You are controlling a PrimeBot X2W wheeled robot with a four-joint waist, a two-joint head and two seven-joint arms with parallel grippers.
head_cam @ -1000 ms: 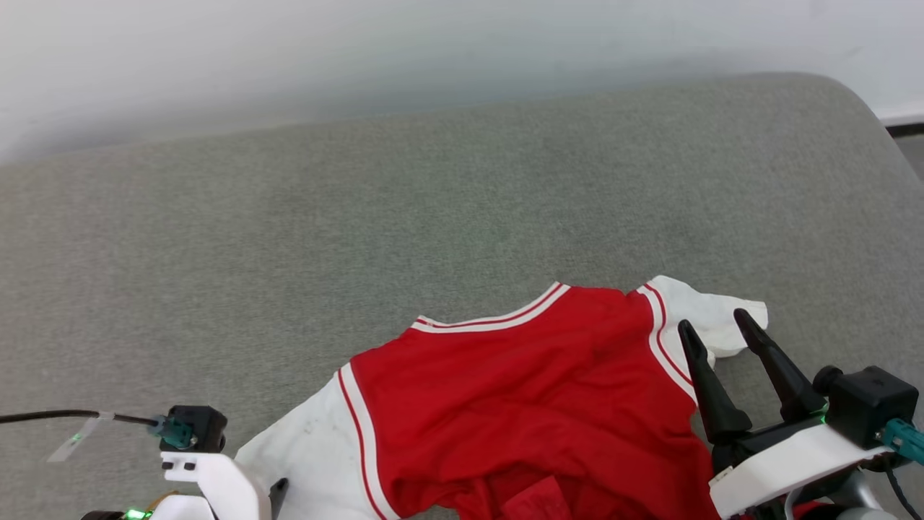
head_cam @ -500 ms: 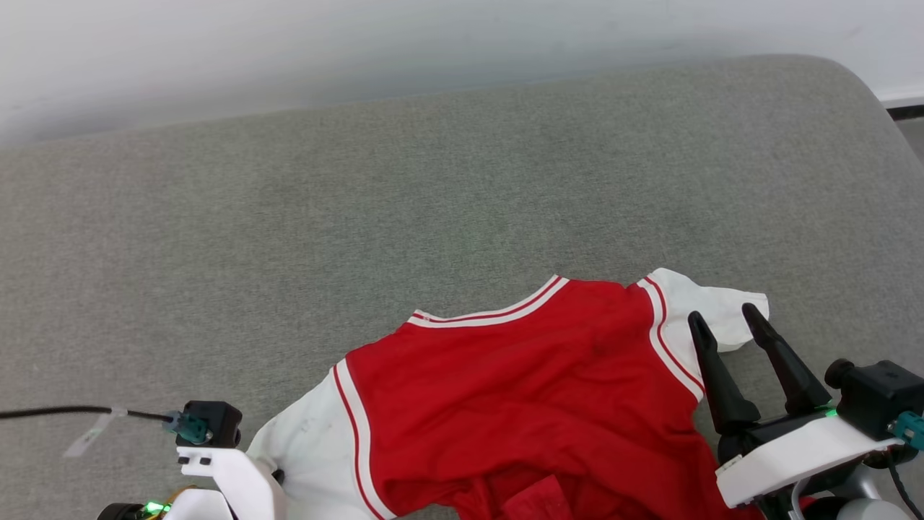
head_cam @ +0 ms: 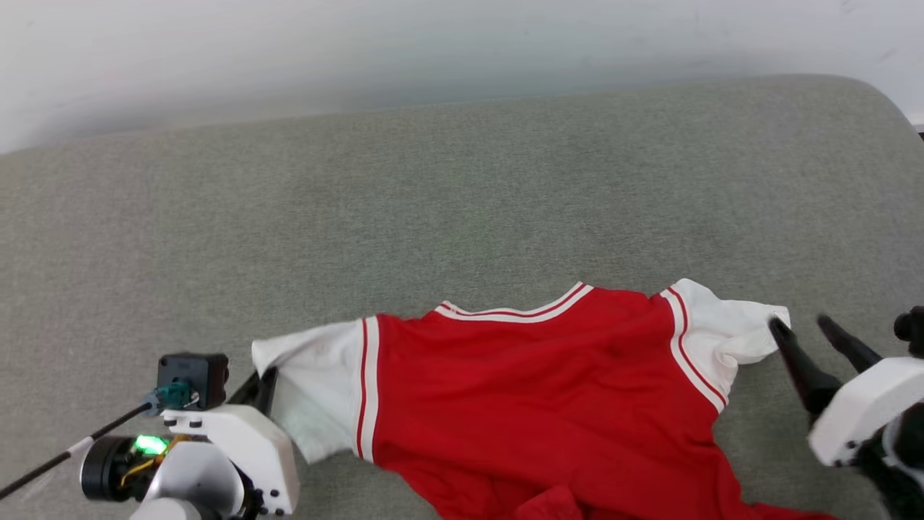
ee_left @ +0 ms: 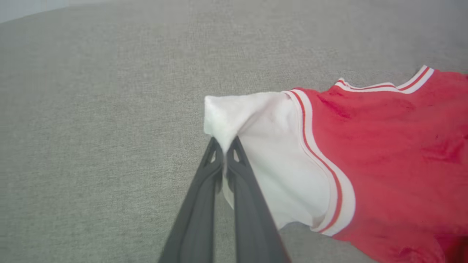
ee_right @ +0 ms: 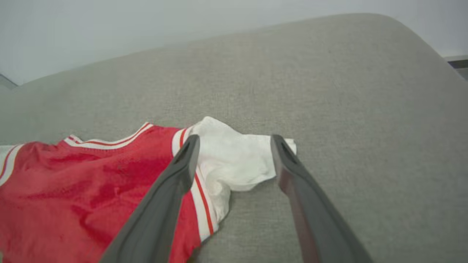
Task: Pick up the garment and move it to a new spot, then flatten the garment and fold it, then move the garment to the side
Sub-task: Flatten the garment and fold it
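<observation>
Soft matt garment (head_cam: 548,404), rough woven surface (head_cam: 433,217)

Place unclear, home-like: grey fabric cushion (head_cam: 462,188) with rounded corner, plain white wall (head_cam: 361,50) behind

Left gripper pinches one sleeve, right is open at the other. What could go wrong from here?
The left gripper pinches only the edge of the left sleeve; a pull may slip it free. The right gripper is open at the bunched right sleeve; closing there might catch only a fold, leaving the garment crooked when flattened.
</observation>
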